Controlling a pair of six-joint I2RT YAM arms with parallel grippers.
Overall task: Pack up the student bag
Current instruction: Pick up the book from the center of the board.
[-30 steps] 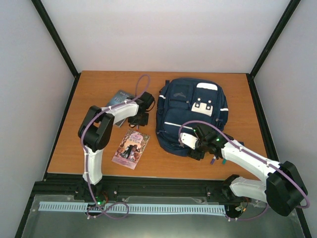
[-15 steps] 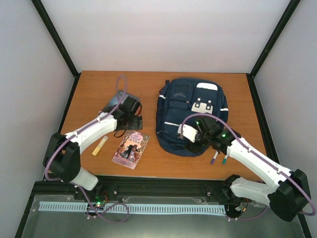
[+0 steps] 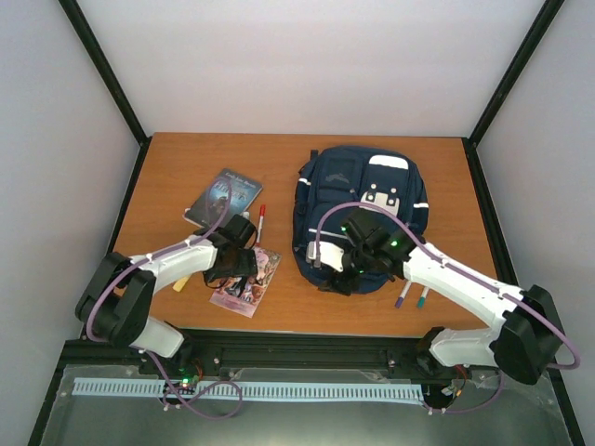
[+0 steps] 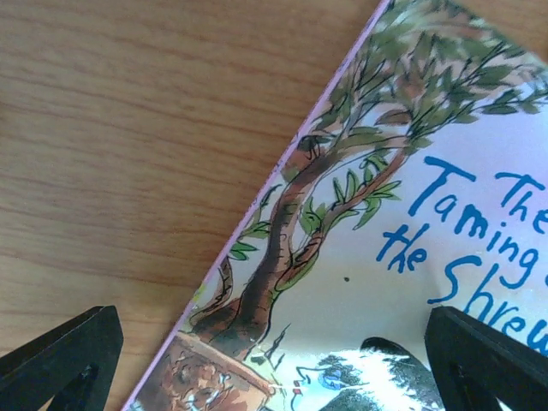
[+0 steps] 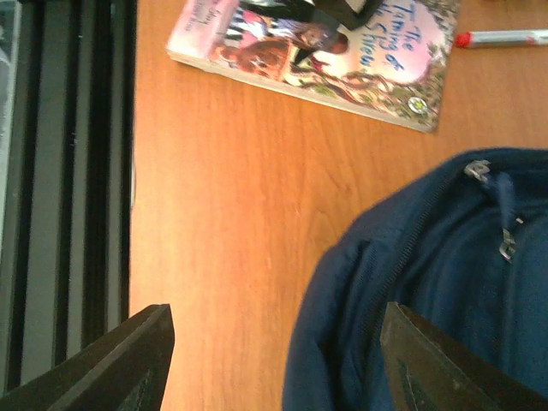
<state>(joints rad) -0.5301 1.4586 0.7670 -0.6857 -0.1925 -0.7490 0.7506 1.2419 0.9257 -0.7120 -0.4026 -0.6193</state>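
- Swinging away from the dark book (image 3: 221, 197) at the back, the left arm (image 3: 177, 260) now hangs low over the pink paperback "The Taming of the Shrew" (image 3: 244, 295), near the front of the surface (image 3: 177, 167).
- The right arm (image 3: 456, 279) has reached further left across the student bag (image 3: 363, 200) and sits over its near-left corner.
- The left jaws stand wide apart with nothing between them. In the wrist view they straddle the paperback's (image 4: 411, 128) long left edge, one finger over bare wood, the other over the cover.
- The right jaws are also apart and grip nothing. They span the bag's (image 5: 445, 282) rim and the wood beside it.
- The bag lies flat at centre-right, long axis running near to far, just to the right of the paperback. The right arm is the nearer to it.
- Judged from here, the left jaws are set to lift the paperback and carry it right, while the right jaws work on the bag's zipper (image 5: 505, 214).
- A red-capped pen (image 3: 261, 221) lies just behind the paperback.
- A purple marker (image 3: 402, 297) and a teal marker (image 3: 420, 297) lie near the bag's front edge.
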